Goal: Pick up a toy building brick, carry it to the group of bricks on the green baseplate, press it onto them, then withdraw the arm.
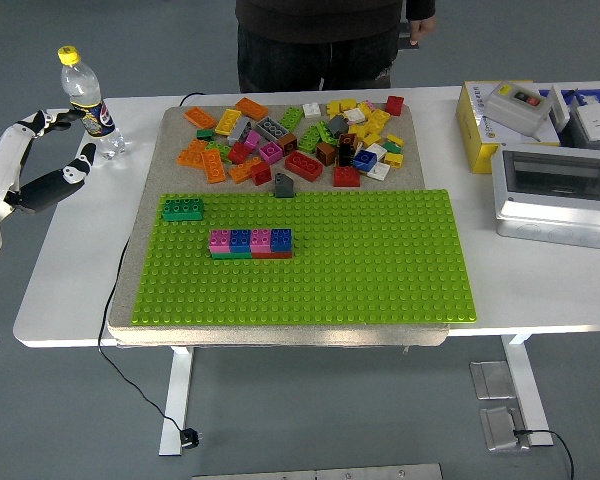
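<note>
The left hand (42, 158) was seen at the nine o'clock side of the table (540, 290), above the tabletop's left margin, with its fingers (65, 178) spread wide and relaxed and nothing held in them. The right arm was out of view.

The green baseplate (370, 270) was laid across the middle of the table on a grey mat (170, 160). The group of bricks (250, 242) was seated on the baseplate toward its ten o'clock part: a short row of pink and blue tops was carried on green and red bricks beneath. A single dark green brick (183, 209) was set on the baseplate at its ten o'clock corner, apart from the row.

The loose pile of bricks (300, 140) was scattered on the mat at twelve o'clock from the baseplate, in orange, yellow, red, green, grey and pink. A small grey piece (283, 185) was placed at the pile's six o'clock edge, just beside the baseplate's far border. No brick was held.

A plastic bottle (88, 105) with a yellow cap was stood upright at the table's ten o'clock corner, near the left hand's fingertips. A grey enclosure (555, 195) and a yellow box (480, 125) were kept at the two o'clock side. A person in dark clothes (315, 40) was stood at twelve o'clock, behind the table's far edge.
</note>
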`<state>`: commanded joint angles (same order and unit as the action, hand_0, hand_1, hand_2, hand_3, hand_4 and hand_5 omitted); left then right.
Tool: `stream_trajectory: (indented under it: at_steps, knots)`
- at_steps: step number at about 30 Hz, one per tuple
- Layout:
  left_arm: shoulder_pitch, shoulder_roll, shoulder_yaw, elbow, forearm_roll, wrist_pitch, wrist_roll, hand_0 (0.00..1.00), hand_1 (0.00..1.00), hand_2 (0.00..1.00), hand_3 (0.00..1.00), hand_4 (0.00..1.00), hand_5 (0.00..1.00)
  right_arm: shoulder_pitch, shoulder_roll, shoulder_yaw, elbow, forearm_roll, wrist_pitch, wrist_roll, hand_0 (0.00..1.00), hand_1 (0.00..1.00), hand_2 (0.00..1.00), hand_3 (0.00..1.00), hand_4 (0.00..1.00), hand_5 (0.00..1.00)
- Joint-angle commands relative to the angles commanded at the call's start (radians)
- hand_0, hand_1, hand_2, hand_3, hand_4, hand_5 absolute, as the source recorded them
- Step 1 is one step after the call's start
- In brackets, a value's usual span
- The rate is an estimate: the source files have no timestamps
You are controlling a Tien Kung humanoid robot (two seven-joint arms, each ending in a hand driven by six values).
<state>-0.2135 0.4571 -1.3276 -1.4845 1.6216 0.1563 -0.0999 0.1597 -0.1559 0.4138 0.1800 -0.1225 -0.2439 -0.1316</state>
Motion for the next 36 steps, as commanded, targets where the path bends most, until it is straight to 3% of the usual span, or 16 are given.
stream_trajectory:
  at_steps: [23, 27, 31, 36]
  knots:
    - [-0.006, 0.012, 0.008, 0.004, 0.001, -0.002, 0.003, 0.928, 0.835, 0.831, 0.781, 0.600, 0.432, 0.000, 0.001, -0.011, 0.000, 0.010, 0.003, -0.001, 0.681, 0.646, 0.662, 0.676, 0.364, 0.858]
    - [-0.016, 0.026, 0.021, 0.011, -0.001, -0.005, 0.006, 0.928, 0.835, 0.832, 0.781, 0.600, 0.432, 0.001, 0.001, 0.003, 0.000, -0.002, 0.002, -0.003, 0.680, 0.646, 0.666, 0.675, 0.365, 0.858]
    - [-0.053, 0.055, 0.062, 0.034, -0.005, -0.014, 0.019, 0.928, 0.835, 0.832, 0.781, 0.600, 0.432, 0.001, 0.000, 0.013, 0.000, -0.004, -0.001, -0.001, 0.680, 0.646, 0.666, 0.675, 0.365, 0.858]
    - [-0.170, 0.099, 0.180, 0.132, -0.027, -0.032, 0.045, 0.933, 0.843, 0.844, 0.791, 0.598, 0.427, 0.005, 0.001, 0.034, 0.000, -0.021, -0.005, -0.002, 0.680, 0.644, 0.666, 0.675, 0.364, 0.858]
